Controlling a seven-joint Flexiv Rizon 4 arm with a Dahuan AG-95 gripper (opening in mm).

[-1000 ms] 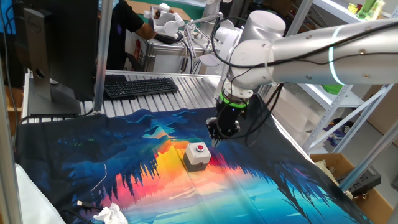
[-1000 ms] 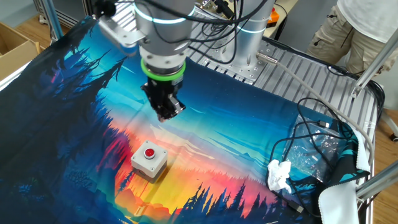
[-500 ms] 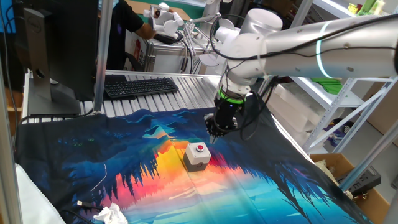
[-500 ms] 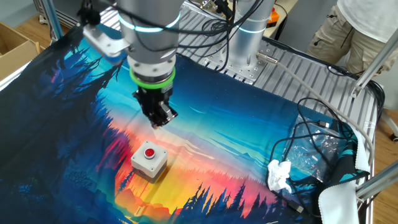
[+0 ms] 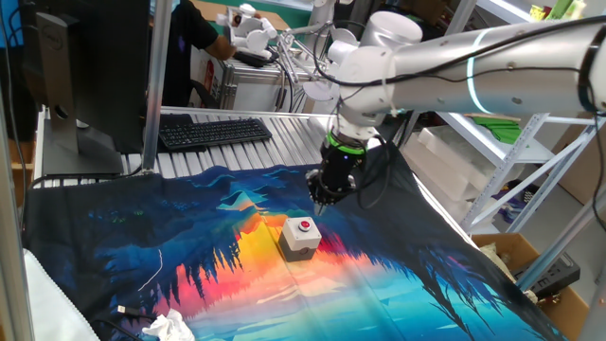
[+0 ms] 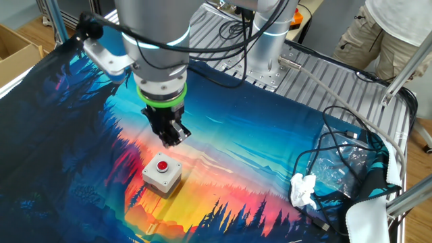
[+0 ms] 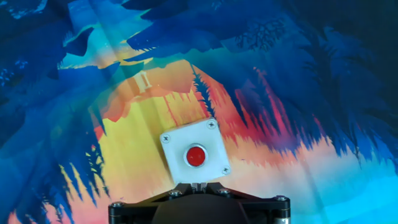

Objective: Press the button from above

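The button [image 5: 303, 226] is a small red push-button on a light grey cube housing, standing on the colourful mat. It also shows in the other fixed view [image 6: 163, 166] and in the hand view [image 7: 196, 155]. My gripper [image 5: 319, 201] hangs above the mat, just beyond the button and a little higher, not touching it. In the other fixed view my gripper [image 6: 170, 140] is just above and behind the housing. In the hand view my gripper [image 7: 199, 185] has its two fingertips pressed together at the housing's near edge, holding nothing.
A black keyboard [image 5: 213, 131] and a monitor [image 5: 85, 66] stand behind the mat. Crumpled white tissue [image 6: 304, 191] and a tangle of black cables [image 6: 344, 145] lie at the mat's edge. A person [image 6: 398, 27] stands by the table corner.
My gripper has moved sideways over the mat and come closer to the button. The button has not moved.
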